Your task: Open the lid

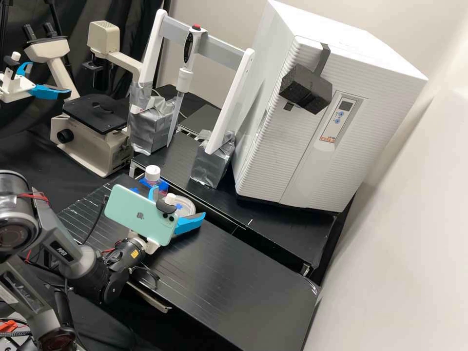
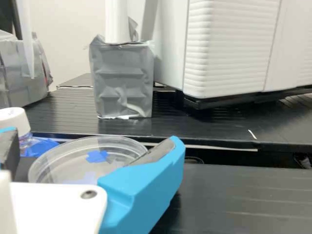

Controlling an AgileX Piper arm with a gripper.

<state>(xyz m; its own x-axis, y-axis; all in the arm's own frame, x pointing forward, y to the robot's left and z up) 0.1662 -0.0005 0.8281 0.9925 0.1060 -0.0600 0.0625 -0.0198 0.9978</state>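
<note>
Over the black bench [image 1: 253,292], left of centre, the released pincer [image 1: 179,204] seems lined up, so next grip the clear lid [image 2: 70,163].

1. Clear round dish [image 2: 43,166]: 1
2. White-capped bottle [image 1: 152,174]: 1
3. End effectors: 2. One end effector [image 1: 178,204] by the dish, another end effector [image 1: 48,79] on the second arm
4. Phone [image 1: 131,212]: 1
5. Pipette [image 1: 186,73]: 1
6. White uprights [image 1: 231,100]: 2
7. Silver-taped blocks [image 1: 210,165]: 2
8. White cabinet [image 1: 273,146]: 1
9. Control panel [image 1: 341,117]: 1
10. Microscope [image 1: 92,141]: 1
11. Black worktop levels [image 1: 234,278]: 2, front and raised rear
</note>
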